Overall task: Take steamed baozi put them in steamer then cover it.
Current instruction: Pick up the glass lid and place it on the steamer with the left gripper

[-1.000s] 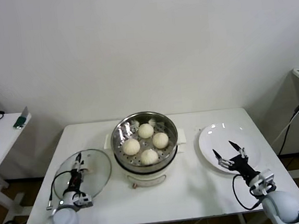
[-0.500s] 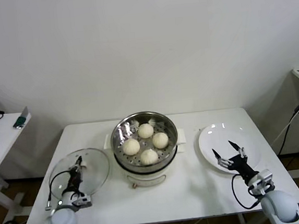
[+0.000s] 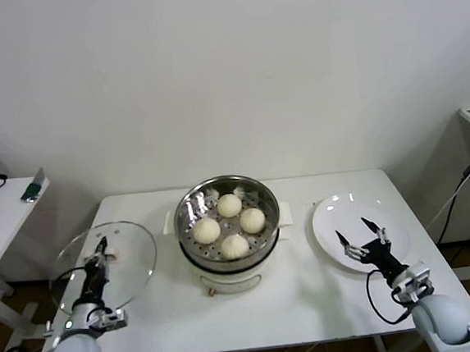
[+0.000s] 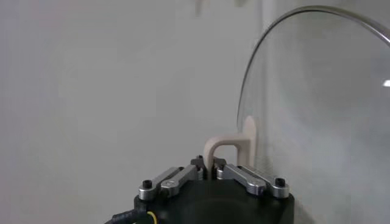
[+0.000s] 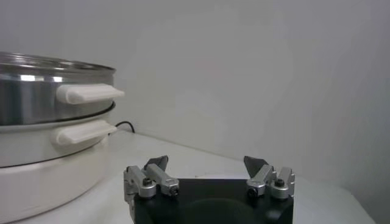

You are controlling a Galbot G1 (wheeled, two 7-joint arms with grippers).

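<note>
Stainless-steel steamer (image 3: 229, 226) sits at frame centre on the white surface (image 3: 311, 289), open-topped, on its white base with side handles. Four steamed baozi (image 3: 231, 224) rest on the perforated tray inside, set in a loose diamond, close together.

Cover (image 3: 104, 266): clear glass, metal rim, at the left edge of the frame, partly beyond the surface's left edge. It is tilted and off the surface, well apart from the steamer. Left gripper (image 3: 97, 265), lower left of frame, has its fingers clenched on the cover's cream handle (image 4: 226, 148); the left wrist view shows the fingers (image 4: 247, 177) pinched together at the base of the handle loop, glass disc standing edge-on beside them.

White plate (image 3: 356, 227) lies at right of the steamer, flat on the surface, with nothing on it but the gripper over it. Right gripper (image 3: 364, 236) hangs over the plate's near part, lower right of frame, fingers spread and released, grasping nothing. Right wrist view: both fingertips (image 5: 159, 163) apart, steamer wall and handles at that frame's left.
</note>
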